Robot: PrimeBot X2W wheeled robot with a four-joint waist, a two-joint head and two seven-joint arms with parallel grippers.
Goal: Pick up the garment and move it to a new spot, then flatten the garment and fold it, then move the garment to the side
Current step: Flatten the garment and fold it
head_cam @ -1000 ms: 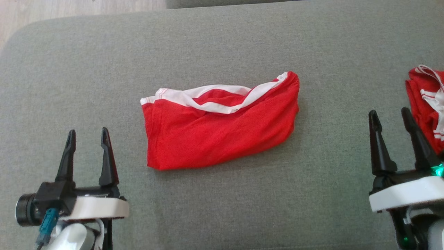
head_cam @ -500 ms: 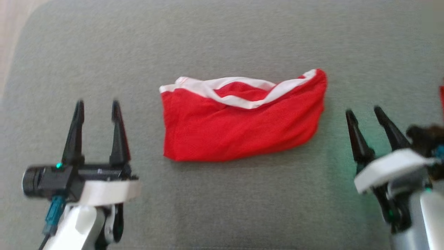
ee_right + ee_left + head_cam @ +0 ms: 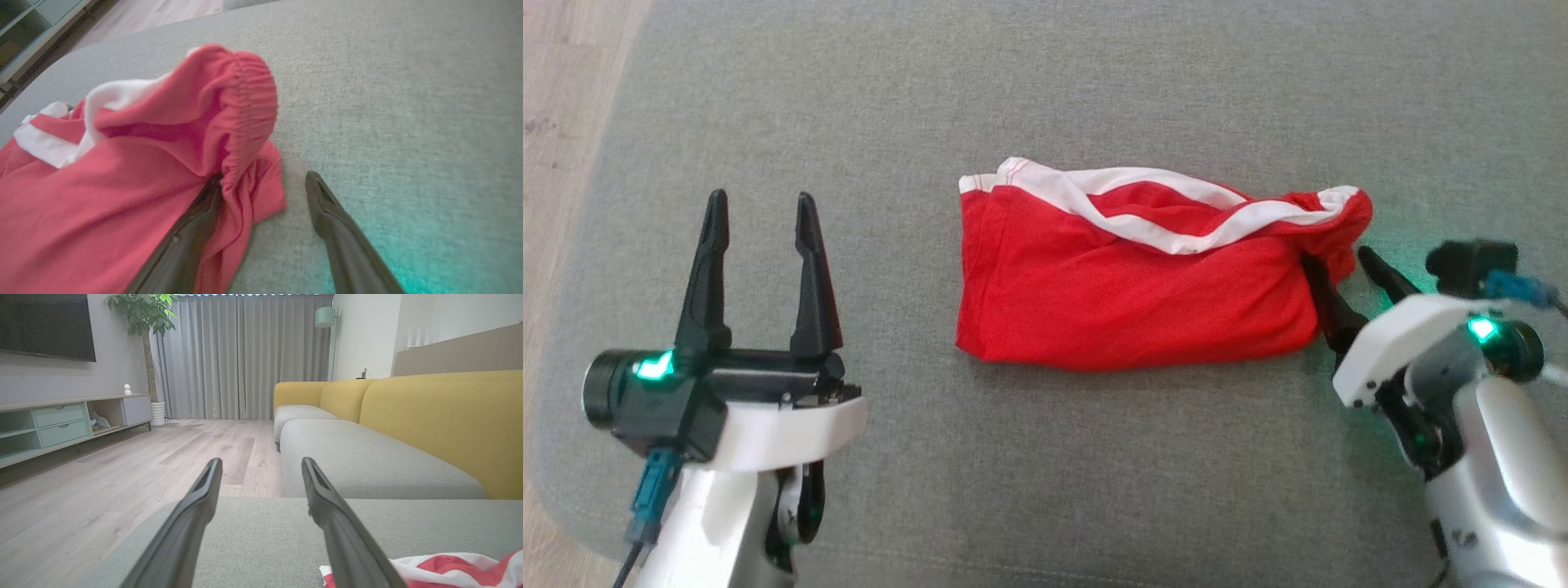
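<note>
The garment (image 3: 1143,294) is red with white trim and lies bunched in the middle of the grey cushion (image 3: 1094,82). My right gripper (image 3: 1338,260) is open at the garment's right end. In the right wrist view, one finger (image 3: 192,237) is tucked under the garment's (image 3: 122,183) gathered red edge and the other finger (image 3: 339,228) rests on bare cushion beside it. My left gripper (image 3: 756,204) stands open and holds nothing, well left of the garment. In the left wrist view the left gripper (image 3: 261,461) points along the cushion, with the garment (image 3: 449,567) at the lower right.
The cushion's rounded left edge meets a wooden floor (image 3: 556,163). In the left wrist view a yellow sofa back (image 3: 441,424) runs along the right, another grey seat (image 3: 359,457) lies ahead, and a low cabinet (image 3: 61,424) stands across the floor.
The head camera has shifted, so the picture slid. My right gripper has come in to the garment's right end and slid one finger under its edge. Both grippers stay open.
</note>
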